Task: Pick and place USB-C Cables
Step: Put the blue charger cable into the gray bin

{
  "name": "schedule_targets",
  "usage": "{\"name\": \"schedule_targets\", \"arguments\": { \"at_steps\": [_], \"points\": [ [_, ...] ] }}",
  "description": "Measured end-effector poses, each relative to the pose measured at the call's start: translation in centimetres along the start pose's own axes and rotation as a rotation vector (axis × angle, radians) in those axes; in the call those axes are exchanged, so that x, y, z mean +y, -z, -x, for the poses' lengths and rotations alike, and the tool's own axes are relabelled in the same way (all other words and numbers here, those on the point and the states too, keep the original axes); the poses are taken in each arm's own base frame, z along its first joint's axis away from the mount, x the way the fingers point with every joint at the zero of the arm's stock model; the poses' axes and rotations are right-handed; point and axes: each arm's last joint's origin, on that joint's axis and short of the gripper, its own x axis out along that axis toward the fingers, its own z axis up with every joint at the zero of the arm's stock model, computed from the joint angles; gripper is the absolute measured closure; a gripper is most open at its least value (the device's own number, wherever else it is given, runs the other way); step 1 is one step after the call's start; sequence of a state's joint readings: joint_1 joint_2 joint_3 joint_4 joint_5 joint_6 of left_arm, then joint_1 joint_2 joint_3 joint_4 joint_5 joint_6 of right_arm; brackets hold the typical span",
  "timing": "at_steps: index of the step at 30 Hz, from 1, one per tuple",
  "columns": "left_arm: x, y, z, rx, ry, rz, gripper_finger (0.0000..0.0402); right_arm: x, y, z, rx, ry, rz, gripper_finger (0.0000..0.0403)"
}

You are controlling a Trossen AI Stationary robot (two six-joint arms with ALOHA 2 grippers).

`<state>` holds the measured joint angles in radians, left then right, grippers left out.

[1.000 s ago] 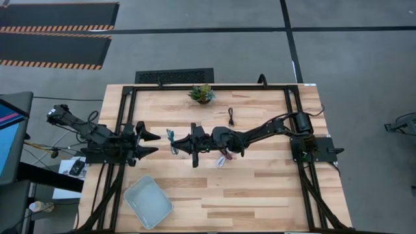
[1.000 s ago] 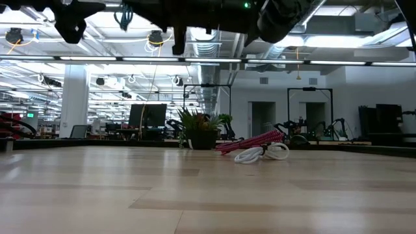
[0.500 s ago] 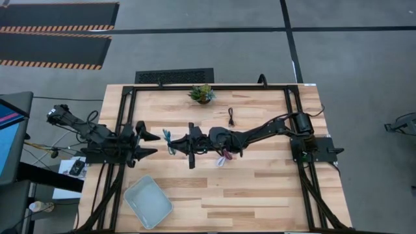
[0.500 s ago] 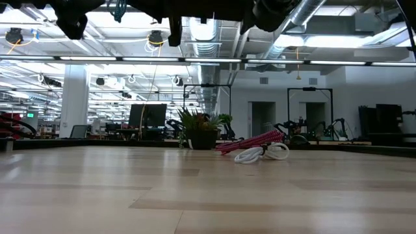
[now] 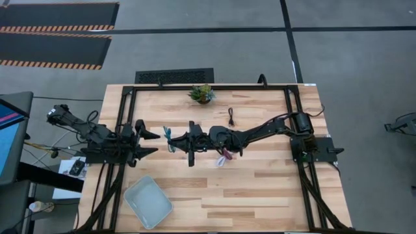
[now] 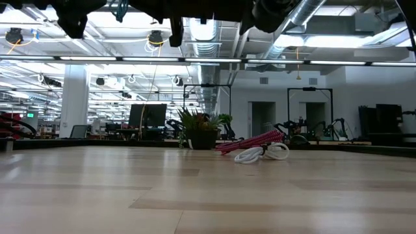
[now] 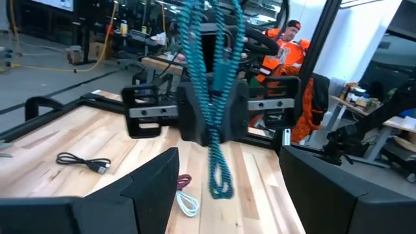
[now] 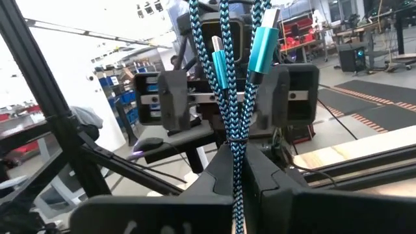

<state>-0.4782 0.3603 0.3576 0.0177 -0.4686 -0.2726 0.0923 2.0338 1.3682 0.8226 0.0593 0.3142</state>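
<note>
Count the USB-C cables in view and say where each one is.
4: teal cable held in the right gripper; black cable near the plant; red cable and white cable together on the table.

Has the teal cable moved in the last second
Yes. The teal cable, held in the right tool, has shifted left, away from the white-pink cable lying on the table.

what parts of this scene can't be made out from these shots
- Low view: both end effectors are cut off by the top edge; only dark arm parts show.
- High view: the dark red cable and white cable lie partly under the right arm.
- High view: the black cable is too small to show its connectors.
- Right wrist view: the teal cable, pinched in the right end effector, runs off the top edge.
- Left end effector: open, empty.
</note>
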Motion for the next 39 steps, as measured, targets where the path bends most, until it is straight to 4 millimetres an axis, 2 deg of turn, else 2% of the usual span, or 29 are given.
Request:
{"name": "schedule_targets", "arguments": {
  "at_steps": [9,12,16,21,29,34,39],
  "points": [
    [0.0,0.0,0.0,-0.002,-0.009,0.007,0.0147,0.8,-0.3,-0.3,-0.001,0.017,0.019,0.039],
    [0.0,0.0,0.0,-0.002,-0.009,0.019,0.0147,0.9,0.2,-1.7,-0.007,0.013,0.028,0.039],
    [0.0,0.2,-0.2,0.01,-0.009,0.029,0.0147,0.9,1.9,-4.0,0.059,-0.012,0.036,0.039],
    [-0.2,0.2,-0.2,0.027,0.048,0.059,0.0147,1.3,1.1,-4.2,0.059,-0.014,0.05,0.039],
    [-0.1,0.2,-0.2,0.021,0.023,0.073,0.0151,1.7,0.6,-4.1,0.05,-0.025,0.049,0.039],
    [0.0,0.2,-0.2,0.012,-0.025,0.067,0.0191,2.0,0.8,-4.0,0.067,-0.024,0.043,0.039],
    [0.0,0.2,-0.2,0.009,-0.029,0.056,0.0276,2.0,0.9,-4.0,0.067,-0.015,0.037,0.039]
  ]
}}
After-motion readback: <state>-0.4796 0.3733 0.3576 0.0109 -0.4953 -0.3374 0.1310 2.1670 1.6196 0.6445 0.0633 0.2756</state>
